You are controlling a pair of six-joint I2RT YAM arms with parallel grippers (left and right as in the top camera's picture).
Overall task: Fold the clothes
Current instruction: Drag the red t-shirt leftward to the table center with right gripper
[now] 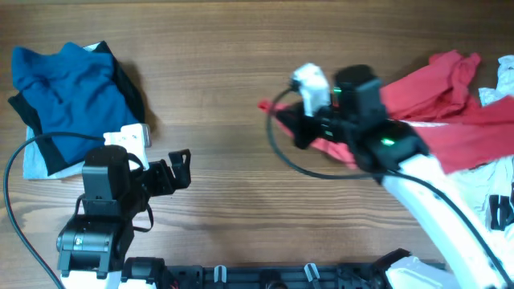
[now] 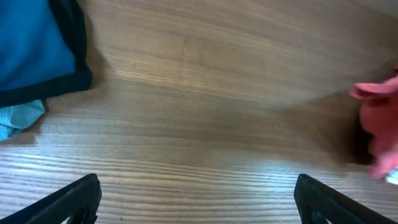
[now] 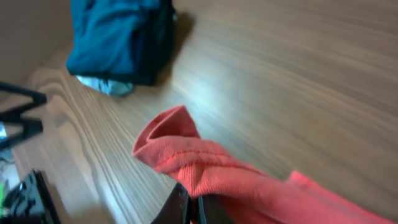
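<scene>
The red T-shirt point(image 1: 450, 112) lies crumpled at the right of the table, stretched leftward. My right gripper point(image 1: 299, 132) is shut on its edge; the right wrist view shows the red cloth point(image 3: 186, 158) bunched over the closed fingers point(image 3: 194, 208). A pile of folded clothes, blue on top point(image 1: 68, 84) with black and pale blue beneath, sits at the far left; it also shows in the left wrist view point(image 2: 34, 43) and the right wrist view point(image 3: 121, 34). My left gripper point(image 1: 178, 170) is open and empty over bare wood point(image 2: 196, 199), right of the pile.
White cloth point(image 1: 502, 88) and a dark object point(image 1: 499, 213) lie at the right edge beside the red shirt. A black cable point(image 1: 281, 152) loops over the right arm. The wooden table point(image 1: 225, 96) spans the view.
</scene>
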